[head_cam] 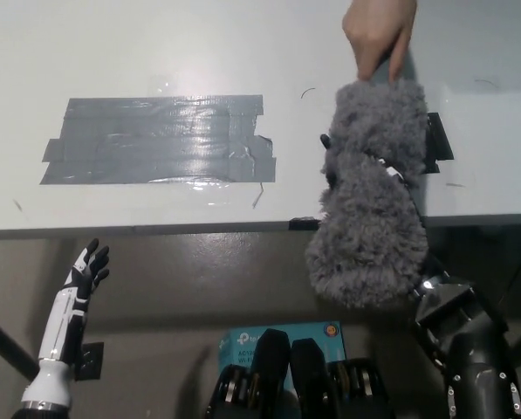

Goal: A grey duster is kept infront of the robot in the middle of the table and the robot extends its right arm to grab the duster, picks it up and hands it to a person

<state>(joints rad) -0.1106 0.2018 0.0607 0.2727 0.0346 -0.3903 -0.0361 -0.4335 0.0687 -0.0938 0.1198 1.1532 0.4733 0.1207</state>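
Right hand (333, 166) is mostly buried in the grey duster (373, 196), black fingers wrapped around it, holding it up over the table (155, 52) edge, just right of the grey tape patch (160, 140). Person's hand (380, 35) grips the duster's top end. Left hand (87, 272) hangs below the table edge, fingers spread, empty.

View count: one, the head view; no second view shares the scene.
Mount: on the robot's head, above the near edge of the white table (199, 52).
Facing: steeply downward, toward 12 o'clock.
Coverage, 12 o'clock half: tabletop with grey tape patch (160, 140).
Coverage, 6 o'clock half: floor below the table edge.
Range: close; the duster (373, 192) fills much of the 3 o'clock side.
Edges: left hand (85, 275) at 8 o'clock; a person's hand (378, 35) at 1 o'clock.
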